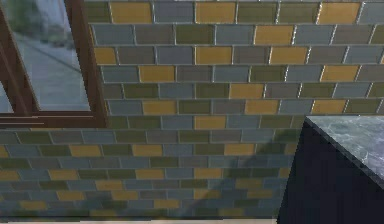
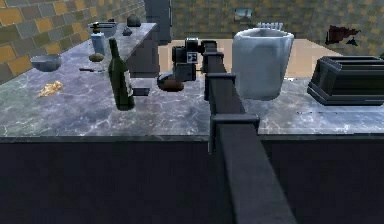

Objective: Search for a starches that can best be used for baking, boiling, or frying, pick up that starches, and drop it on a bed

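**One brown lump at the gripper: the pick-up step**

One small round brown lump (image 2: pixel 172 85), potato-like in shape and colour so far as it can be made out, lies on the grey marbled bench (image 2: pixel 60 115). It sits near the middle, just right of a tall dark green glass bottle (image 2: pixel 120 72), and looks the likeliest starch for the task. The dark square arm (image 2: pixel 232 130) reaches out over the bench from its near edge. The gripper (image 2: pixel 178 66) stands at the arm's far end, close by the lump. Whether it is over, beside or touching the lump cannot be told. Nor can the state of its fingers, or whether it holds anything, since the lump rests on the surface just there.

Right of the arm stands a pale bluish-white cylindrical pot (image 2: pixel 263 62), and farther right a black boxy toaster (image 2: pixel 350 80). A small grey bowl (image 2: pixel 45 63) sits at the far left. Ahead of the robot is a wall of grey, green and ochre bricks (image 1: pixel 200 90), with a brown-framed window (image 1: pixel 45 60) on its left.

By the look of it the search is done and the grasp is the step in hand. The carry to a bed lies wholly ahead. The next move calls for getting the fingers around the lump without nudging the bottle. After that comes a lift well clear of the bench before the arm draws in.
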Tool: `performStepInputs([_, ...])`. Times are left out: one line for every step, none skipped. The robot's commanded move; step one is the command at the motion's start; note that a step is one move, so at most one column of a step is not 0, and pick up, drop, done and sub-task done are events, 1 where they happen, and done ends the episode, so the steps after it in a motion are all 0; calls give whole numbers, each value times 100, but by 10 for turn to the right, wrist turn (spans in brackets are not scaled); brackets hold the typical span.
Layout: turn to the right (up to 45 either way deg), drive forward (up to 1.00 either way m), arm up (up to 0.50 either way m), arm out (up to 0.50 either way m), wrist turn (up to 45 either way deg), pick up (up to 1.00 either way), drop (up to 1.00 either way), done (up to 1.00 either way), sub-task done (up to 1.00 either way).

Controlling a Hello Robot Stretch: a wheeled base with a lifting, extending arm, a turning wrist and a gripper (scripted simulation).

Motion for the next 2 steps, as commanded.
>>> performStepInputs([0, 0, 0, 0, -450, 0, 0, 0, 0])
performStepInputs([0, 0, 0, 0, -450, 0, 0, 0, 0])
